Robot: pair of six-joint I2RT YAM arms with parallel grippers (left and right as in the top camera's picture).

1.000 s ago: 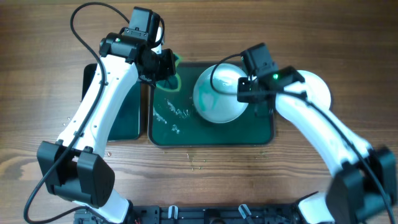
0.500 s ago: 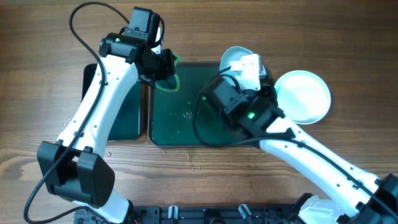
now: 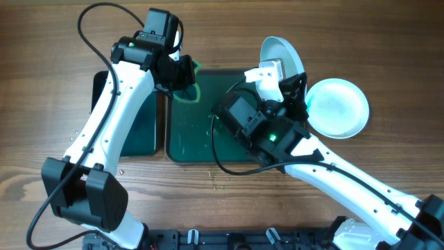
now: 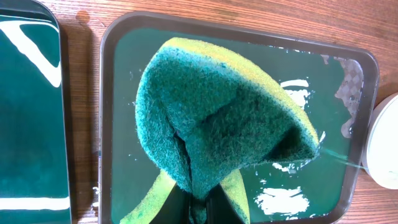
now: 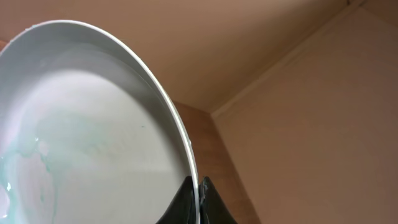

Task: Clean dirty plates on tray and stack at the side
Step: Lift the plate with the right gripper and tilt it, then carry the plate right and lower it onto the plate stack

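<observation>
At the fingertips of the R claw (image 5: 198,188), jaws are pinched together on the rim of a white plate (image 5: 93,118), which stands tilted on edge; a faint teal film shows on its inner face, lower L in the wrist view. In the overhead view this plate sits at approx. 1 o'clock from the centre of the tray (image 3: 187,139), raised over the tray's far rim. One sec. earlier the same plate was held up above the R half of the tray with the claw at its edge; half a sec. ago it was raised further and mostly hidden by the arm; now more of it shows and it lies further toward 12 o'clock. The R half of the tray, where visible past the arm, is bare green w/ small wet specks.

L claw (image 4: 199,208): clamped on a folded green-and-yellow sponge (image 4: 217,124), held over the tray's 11 o'clock corner; position unchanged vs. both earlier frames.

Second plate (image 3: 338,107): flat on the wooden table (image 3: 41,42) at 3 o'clock, just beside the tray's R rim, not moved.

Narrow green tray (image 4: 31,124): at 9 o'clock, alongside the main tray.
</observation>
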